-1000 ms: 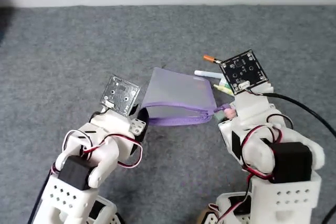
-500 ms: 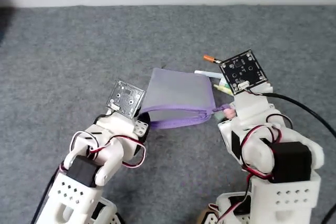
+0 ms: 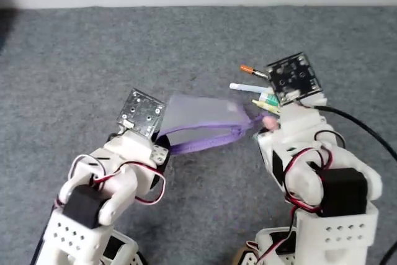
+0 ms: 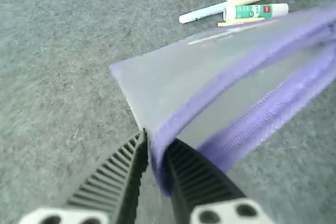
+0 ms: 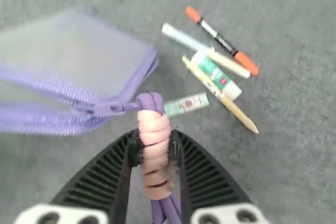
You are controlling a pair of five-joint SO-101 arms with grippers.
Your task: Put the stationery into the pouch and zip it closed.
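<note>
1. grey felt-like surface [image 3: 93, 60] carries everything, with a pale wall along its far edge.
2. a see-through purple pouch [image 3: 205, 119] is stretched between the two grippers, and its zip edges are parted along most of the mouth.
3. the left gripper [image 4: 155, 142] is pinched nearly closed on the pouch's corner at the end away from the zip pull.
4. the right gripper [image 5: 155, 140] is clamped on a pink and purple cord [image 5: 154, 124] tied to the zip pull [image 5: 105, 108].
5. the stationery lies on the surface outside the pouch, just beyond its far corner and near the right gripper: an orange-ended marker [image 5: 220, 39], a white pen [image 5: 199, 48], a green and white glue stick [image 5: 216, 74], a yellow pencil [image 5: 226, 100] and a small green tube [image 5: 186, 104].
</note>
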